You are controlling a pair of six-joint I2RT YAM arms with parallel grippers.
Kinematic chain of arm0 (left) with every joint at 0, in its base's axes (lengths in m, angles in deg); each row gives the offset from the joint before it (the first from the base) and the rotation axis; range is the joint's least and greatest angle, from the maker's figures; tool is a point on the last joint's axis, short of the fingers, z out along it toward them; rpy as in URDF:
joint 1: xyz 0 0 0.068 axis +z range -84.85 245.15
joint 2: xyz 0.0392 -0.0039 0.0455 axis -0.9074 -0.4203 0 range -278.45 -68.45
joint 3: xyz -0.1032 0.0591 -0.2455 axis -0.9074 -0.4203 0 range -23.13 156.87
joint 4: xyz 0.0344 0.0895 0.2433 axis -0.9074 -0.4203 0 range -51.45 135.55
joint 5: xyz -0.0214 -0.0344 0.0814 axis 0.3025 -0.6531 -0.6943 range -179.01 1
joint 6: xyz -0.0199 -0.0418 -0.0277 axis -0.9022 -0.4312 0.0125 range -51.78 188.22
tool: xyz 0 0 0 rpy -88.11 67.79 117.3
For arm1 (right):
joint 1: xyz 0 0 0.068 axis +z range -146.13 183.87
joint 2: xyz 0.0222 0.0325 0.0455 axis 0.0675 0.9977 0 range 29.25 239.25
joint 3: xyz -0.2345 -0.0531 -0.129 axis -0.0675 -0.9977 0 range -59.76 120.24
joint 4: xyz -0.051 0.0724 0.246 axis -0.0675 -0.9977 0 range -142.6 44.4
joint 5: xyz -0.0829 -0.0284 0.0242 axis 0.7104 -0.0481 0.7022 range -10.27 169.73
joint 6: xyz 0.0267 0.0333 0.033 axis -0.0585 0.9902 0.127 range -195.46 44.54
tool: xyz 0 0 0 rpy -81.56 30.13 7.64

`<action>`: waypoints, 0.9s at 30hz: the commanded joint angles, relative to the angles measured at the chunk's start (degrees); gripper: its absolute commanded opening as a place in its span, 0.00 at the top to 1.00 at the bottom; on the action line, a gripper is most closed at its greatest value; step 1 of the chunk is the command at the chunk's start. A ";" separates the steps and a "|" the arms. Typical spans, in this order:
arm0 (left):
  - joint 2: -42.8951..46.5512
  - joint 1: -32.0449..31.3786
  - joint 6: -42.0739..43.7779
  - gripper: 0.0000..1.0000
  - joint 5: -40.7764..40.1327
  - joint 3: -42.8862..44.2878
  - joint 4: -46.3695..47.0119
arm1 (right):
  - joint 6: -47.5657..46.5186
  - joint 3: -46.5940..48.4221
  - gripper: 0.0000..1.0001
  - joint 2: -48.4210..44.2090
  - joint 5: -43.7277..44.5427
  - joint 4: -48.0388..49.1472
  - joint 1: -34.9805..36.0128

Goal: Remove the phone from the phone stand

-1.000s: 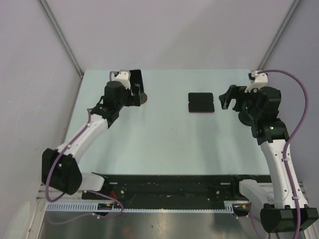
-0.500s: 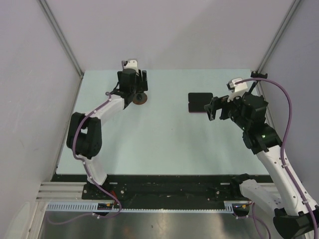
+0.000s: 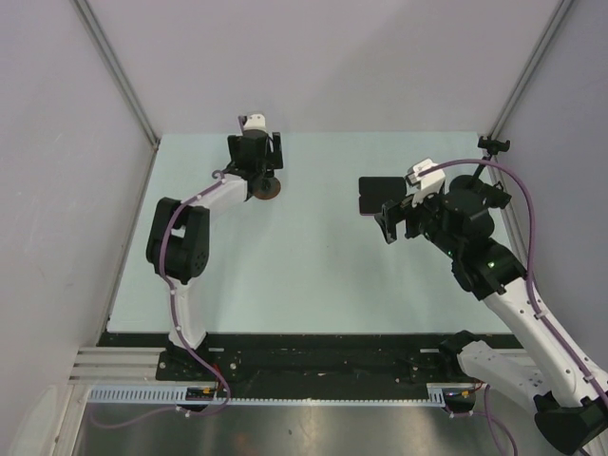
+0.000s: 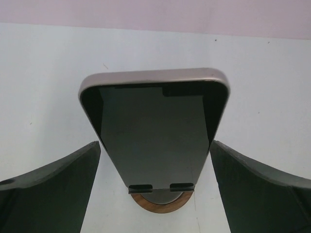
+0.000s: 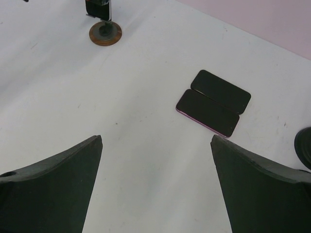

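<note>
A: Where do we put the phone?
B: The phone [image 4: 154,128] leans back on the phone stand [image 4: 158,204], at the far-left part of the surface [image 3: 304,275]. Dark screen faces the left wrist camera. Its bottom edge sits in the stand's two small hooks, with the round wooden base under it.
A: Left gripper?
B: We mark the left gripper [image 3: 255,160] as spread, with its fingers [image 4: 53,189] flanking the phone on both sides (clearest from the wrist view). We can't tell if the tips touch the phone's edges.
A: And the right?
B: The right gripper [image 3: 394,220] is spread wide too, with nothing between the jaws. It hangs over the right half of the surface, well apart from the phone stand.
A: Anything else we log?
B: Two other phones [image 5: 214,102] lie flat, side by side and touching, near the right gripper. Both are screen-dark, and the one nearer the right wrist camera has a pinkish rim. From that camera we also see the phone stand at the far edge, top cut off.
</note>
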 commanded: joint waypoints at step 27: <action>8.84 1.25 1.38 0.66 7.96 -5.29 4.02 | -2.92 -2.41 0.00 -0.36 2.66 3.87 1.43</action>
